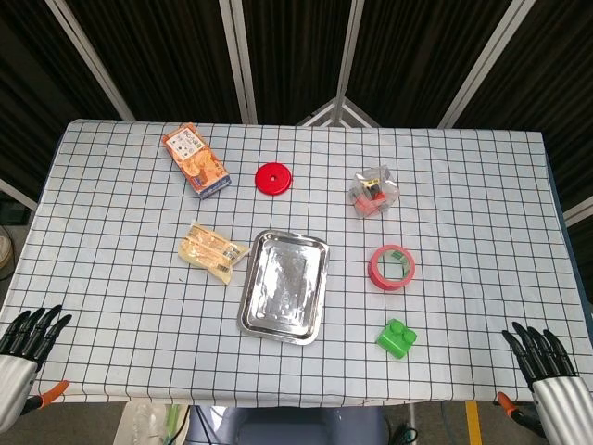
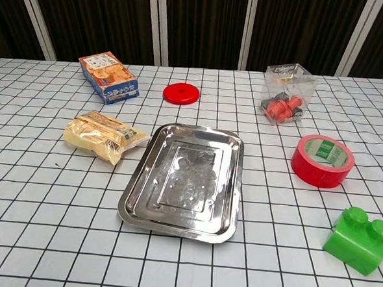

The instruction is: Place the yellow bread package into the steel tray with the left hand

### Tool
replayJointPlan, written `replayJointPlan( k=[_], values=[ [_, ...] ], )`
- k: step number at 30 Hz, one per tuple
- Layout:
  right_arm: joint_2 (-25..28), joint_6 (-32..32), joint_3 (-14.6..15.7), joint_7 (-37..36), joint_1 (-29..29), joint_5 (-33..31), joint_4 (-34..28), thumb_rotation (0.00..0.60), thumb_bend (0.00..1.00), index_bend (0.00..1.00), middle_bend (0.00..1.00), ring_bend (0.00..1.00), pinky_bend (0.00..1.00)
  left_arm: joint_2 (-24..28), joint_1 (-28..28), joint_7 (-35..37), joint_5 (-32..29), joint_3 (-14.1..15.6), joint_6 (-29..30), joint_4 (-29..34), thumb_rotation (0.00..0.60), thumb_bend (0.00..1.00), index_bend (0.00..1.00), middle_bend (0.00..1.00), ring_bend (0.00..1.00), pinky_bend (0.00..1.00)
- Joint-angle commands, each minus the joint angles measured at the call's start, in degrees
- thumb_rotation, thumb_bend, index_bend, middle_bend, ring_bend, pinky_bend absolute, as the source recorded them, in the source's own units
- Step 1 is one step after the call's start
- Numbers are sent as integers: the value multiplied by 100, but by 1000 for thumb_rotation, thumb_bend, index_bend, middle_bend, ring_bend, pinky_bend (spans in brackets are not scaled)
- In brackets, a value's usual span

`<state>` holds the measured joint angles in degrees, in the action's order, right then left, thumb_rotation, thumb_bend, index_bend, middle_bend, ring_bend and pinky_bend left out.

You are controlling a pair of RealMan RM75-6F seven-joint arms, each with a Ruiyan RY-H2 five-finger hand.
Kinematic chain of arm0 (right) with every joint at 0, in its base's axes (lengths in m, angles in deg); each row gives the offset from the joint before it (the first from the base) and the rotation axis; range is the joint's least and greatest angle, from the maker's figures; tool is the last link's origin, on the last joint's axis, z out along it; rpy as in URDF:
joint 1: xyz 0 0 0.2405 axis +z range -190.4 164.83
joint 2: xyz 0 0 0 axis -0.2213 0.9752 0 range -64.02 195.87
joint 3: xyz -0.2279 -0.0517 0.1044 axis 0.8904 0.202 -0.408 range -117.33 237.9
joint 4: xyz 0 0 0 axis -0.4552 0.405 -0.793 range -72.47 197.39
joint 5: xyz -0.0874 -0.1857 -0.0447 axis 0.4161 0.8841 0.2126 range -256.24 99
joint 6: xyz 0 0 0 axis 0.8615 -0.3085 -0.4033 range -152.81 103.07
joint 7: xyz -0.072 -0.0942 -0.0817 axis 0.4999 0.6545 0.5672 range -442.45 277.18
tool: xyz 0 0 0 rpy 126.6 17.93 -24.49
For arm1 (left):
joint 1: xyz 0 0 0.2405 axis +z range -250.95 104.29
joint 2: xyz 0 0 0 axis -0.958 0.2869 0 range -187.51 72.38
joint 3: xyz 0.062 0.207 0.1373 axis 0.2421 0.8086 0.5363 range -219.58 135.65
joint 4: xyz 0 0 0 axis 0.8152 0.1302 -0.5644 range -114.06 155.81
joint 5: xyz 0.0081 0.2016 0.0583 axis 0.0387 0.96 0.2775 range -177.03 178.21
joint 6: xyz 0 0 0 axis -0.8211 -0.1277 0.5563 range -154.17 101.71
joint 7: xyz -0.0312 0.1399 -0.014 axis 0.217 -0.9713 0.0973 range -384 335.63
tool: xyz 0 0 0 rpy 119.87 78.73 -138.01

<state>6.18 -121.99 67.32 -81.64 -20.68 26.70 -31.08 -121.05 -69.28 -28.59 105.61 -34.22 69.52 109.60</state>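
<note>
At bottom corners: left hand (image 1: pixel 28 334), right hand (image 1: pixel 542 352) partly cropped, fingers apart, empty.

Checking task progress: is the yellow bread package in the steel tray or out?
Out. The yellow bread package lies on the tablecloth beside the empty steel tray.

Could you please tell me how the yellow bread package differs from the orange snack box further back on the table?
The yellow bread package is a soft, crinkled, pale yellow wrapper; the orange snack box is a rigid carton with sharp edges, orange with a blue side. The package lies right beside the steel tray's left rim, while the box sits well behind it, near the red disc. Both lie flat, at an angle, left of the tray, untouched by either hand.
</note>
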Motion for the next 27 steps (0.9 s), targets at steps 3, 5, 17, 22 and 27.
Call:
replayJointPlan(
  k=[3,5,17,22,27],
  values=[
    [15,-31,22,-73,-11,23,18,600,297,0,0,0,0,-86,-97,-30,53,-11,-133,-5,600,67,0,0,0,11],
    [22,55,10,-108,21,-50,38,600,297,0,0,0,0,-159,-201,-67,72,-54,-265,-6,600,67,0,0,0,11],
    [29,521,-239,-306,326,-537,-38,600,297,0,0,0,0,-1160,-1880,-1617,-1650,-1611,-2615,438,600,133,0,0,0,11],
    [43,755,-334,-336,416,-854,-54,600,297,0,0,0,0,-1661,-2557,-2401,-2562,-2044,-3424,206,600,147,0,0,0,11],
    [153,1110,-532,-718,555,-1460,9,600,297,0,0,0,0,-2510,-3428,-3144,-3453,-2378,-4152,-468,600,165,0,0,0,11]
  ],
)
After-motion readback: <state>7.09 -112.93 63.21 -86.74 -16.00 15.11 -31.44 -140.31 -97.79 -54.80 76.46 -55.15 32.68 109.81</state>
